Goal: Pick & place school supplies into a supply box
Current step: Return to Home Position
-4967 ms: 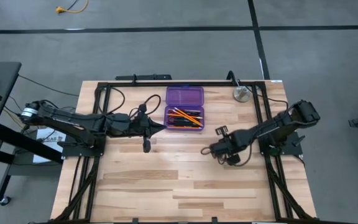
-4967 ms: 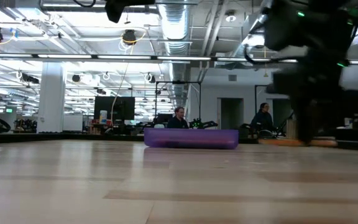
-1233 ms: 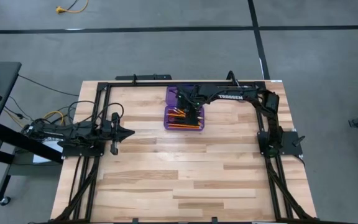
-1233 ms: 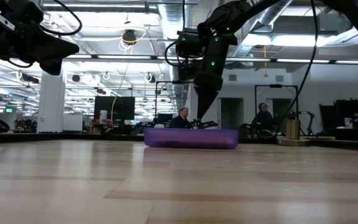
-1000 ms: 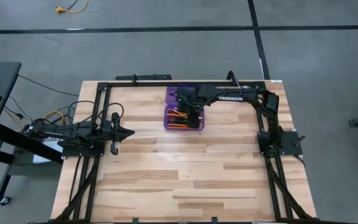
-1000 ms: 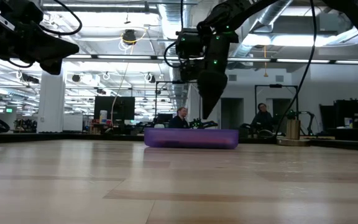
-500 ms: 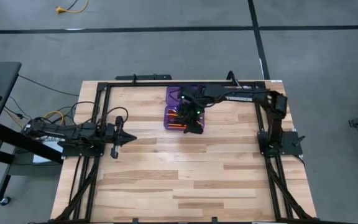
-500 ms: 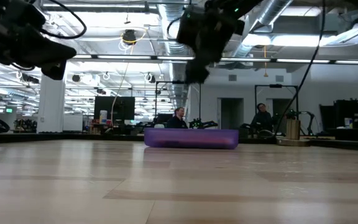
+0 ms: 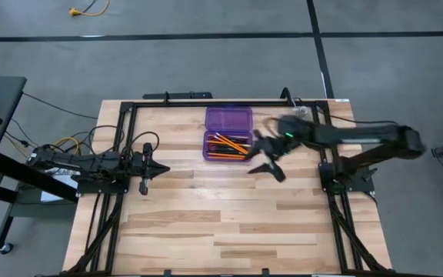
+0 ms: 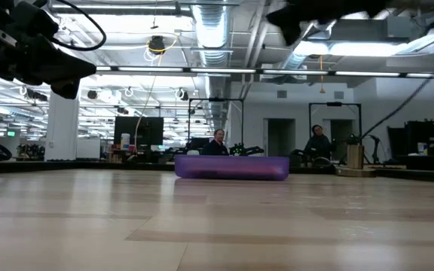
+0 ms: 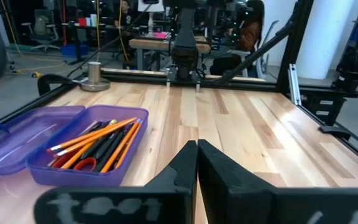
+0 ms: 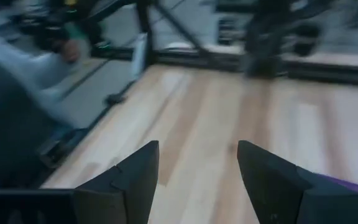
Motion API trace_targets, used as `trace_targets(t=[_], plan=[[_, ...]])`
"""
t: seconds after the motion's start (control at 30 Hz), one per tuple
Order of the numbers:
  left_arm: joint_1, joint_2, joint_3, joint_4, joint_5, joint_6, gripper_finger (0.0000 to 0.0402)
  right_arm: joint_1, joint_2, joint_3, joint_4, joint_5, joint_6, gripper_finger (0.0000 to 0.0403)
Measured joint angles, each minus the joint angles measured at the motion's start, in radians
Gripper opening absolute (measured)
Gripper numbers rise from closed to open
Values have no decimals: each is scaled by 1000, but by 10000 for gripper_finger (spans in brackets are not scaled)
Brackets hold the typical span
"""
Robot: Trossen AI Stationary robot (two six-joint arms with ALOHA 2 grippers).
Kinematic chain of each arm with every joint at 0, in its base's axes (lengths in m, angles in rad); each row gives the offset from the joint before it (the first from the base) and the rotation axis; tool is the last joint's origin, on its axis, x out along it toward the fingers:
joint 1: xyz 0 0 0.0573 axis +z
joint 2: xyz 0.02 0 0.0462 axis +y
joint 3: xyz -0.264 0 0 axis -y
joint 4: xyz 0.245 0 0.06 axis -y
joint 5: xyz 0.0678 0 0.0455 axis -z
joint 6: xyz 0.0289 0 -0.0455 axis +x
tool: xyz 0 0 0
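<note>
The purple supply box (image 9: 228,135) lies open at the table's far middle, its lid (image 9: 228,119) flat on the far side. Orange pencils, black pens and red-handled scissors (image 11: 82,163) lie in its tray (image 11: 73,149). My right gripper (image 9: 266,170) hangs open above the table just right of the box, with nothing between its fingers (image 12: 138,171). My left gripper (image 9: 158,169) stays shut and level at the table's left side, pointing toward the right, well clear of the box (image 10: 232,167).
A round silver metal disc (image 11: 95,68) stands at the far right corner, behind my right arm. A black frame (image 9: 175,102) runs along the far and side edges. Bare wood (image 9: 221,223) fills the table's near half.
My right gripper has risen out of the box's tray and swung toward the table's right and near side. It has tipped from pointing down to nearly level. The supplies stay in the tray.
</note>
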Motion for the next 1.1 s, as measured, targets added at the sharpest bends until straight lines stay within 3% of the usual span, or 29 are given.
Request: trace_targets(t=[0.23, 0.33, 0.63, 1.1], plan=[[0, 0, -1, 6, -31, 5, 0, 226, -392, -319, 182, 585, 97, 210], [0, 0, -1, 6, -32, 5, 0, 316, -519, -413, 211, 710, 130, 210], [0, 0, -1, 6, -34, 3, 0, 403, -722, -589, 166, 780, 206, 210], [0, 0, -1, 7, -35, -3, 0, 311, -1112, -852, 118, 769, 203, 210]])
